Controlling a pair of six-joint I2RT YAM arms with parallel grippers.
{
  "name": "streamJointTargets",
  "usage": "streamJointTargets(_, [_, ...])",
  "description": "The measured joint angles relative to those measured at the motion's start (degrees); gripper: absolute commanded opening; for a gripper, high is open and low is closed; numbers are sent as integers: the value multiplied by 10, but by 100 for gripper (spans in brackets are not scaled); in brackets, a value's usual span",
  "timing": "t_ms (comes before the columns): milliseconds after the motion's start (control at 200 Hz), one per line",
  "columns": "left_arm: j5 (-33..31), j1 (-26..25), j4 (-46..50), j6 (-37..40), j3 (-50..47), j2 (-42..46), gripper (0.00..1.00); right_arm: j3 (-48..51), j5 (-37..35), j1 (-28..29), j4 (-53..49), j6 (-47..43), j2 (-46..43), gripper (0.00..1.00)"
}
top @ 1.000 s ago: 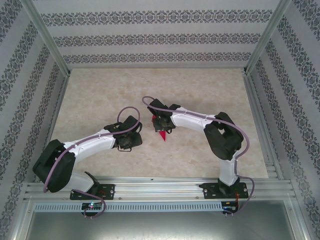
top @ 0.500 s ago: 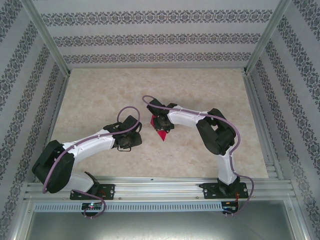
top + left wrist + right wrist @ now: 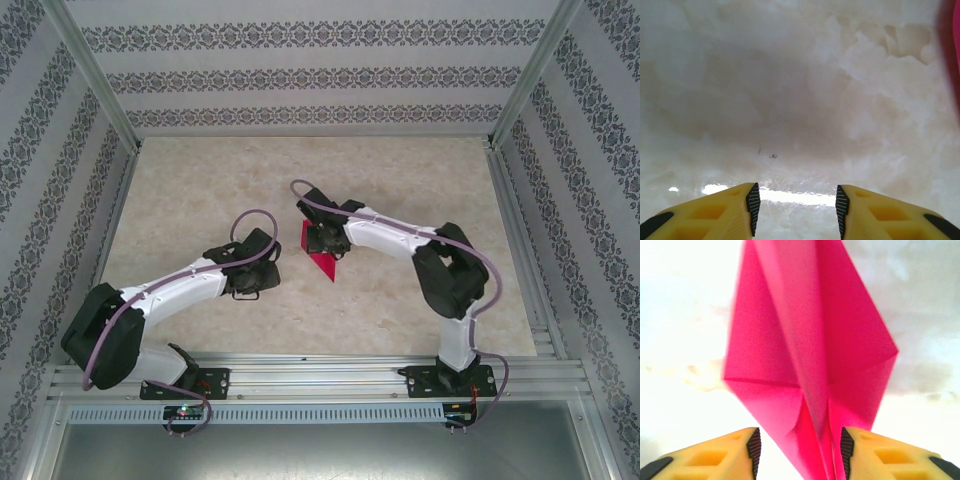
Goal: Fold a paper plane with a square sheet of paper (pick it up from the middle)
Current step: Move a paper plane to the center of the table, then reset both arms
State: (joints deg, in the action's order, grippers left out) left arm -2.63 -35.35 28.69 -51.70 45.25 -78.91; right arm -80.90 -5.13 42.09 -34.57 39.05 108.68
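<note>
Jaws of the right gripper [image 3: 797, 442] are seen parted in the right wrist view. The yellow fingers [image 3: 715, 457] stand on either side of the near end of the paper plane [image 3: 805, 340]. A strip of pale tabletop is visible between the left-hand pad and the paper's edge. On the other side the paper runs close to the pad; contact there cannot be made out. No pinch on the paper is seen.

Paper plane: bright magenta-pink, folded into a kite-like outline. A raised centre fold runs lengthwise toward the gripper, with a flap spread to each side. The far tip is cut off by the top of that view.

From the top external view, the paper [image 3: 324, 265] is noted lying on the tabletop [image 3: 200, 190]. It sits about midway between the left and right edges, a little nearer the near edge than the far one. One pointed end is turned toward the near edge. The right wrist is placed directly over its far part.

Jaws of the left gripper [image 3: 796, 202] are likewise seen apart, with nothing between them but bare marbled tabletop. A blurred pink strip is caught at the upper right margin of the left wrist view. From above, the left wrist is seen just to the left of the paper, apart from it.
</note>
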Motion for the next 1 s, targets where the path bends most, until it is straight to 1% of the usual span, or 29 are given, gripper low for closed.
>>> streamJointTargets(45, [-6, 3, 4, 3, 5, 3, 47, 4, -2, 0, 1, 0, -30, 49])
streamJointTargets(110, [-15, 10, 10, 9, 12, 9, 47, 17, -9, 0, 2, -1, -75, 55])
streamJointTargets(160, [-22, 17, 14, 15, 19, 14, 48, 33, -25, -2, 3, -3, -115, 56])
streamJointTargets(210, [-30, 26, 18, 20, 24, 21, 48, 50, -40, -4, 5, -5, -151, 59])
streamJointTargets(315, [-50, 49, 24, 31, 30, 42, 49, 107, -85, -17, 11, -14, -241, 62])
streamJointTargets(455, [-73, 74, 34, 43, 31, 64, 50, 207, -151, -43, 35, -21, -369, 69])
streamJointTargets(605, [-98, 91, 42, 53, 31, 81, 53, 297, -187, -92, 53, -35, -474, 73])
streamJointTargets(694, [-114, 94, 43, 62, 31, 93, 62, 340, -192, -134, 67, -52, -523, 79])
streamJointTargets(759, [-127, 96, 43, 70, 31, 101, 71, 365, -195, -160, 83, -72, -548, 84])
streamJointTargets(804, [-139, 97, 43, 71, 31, 106, 78, 380, -195, -179, 94, -91, -561, 85])
streamJointTargets(874, [-158, 97, 43, 77, 31, 108, 87, 396, -195, -204, 109, -116, -568, 88])
streamJointTargets(949, [-177, 99, 43, 82, 31, 108, 93, 408, -195, -233, 126, -146, -565, 89])
streamJointTargets(999, [-191, 100, 43, 85, 31, 108, 100, 414, -196, -252, 138, -169, -558, 89])
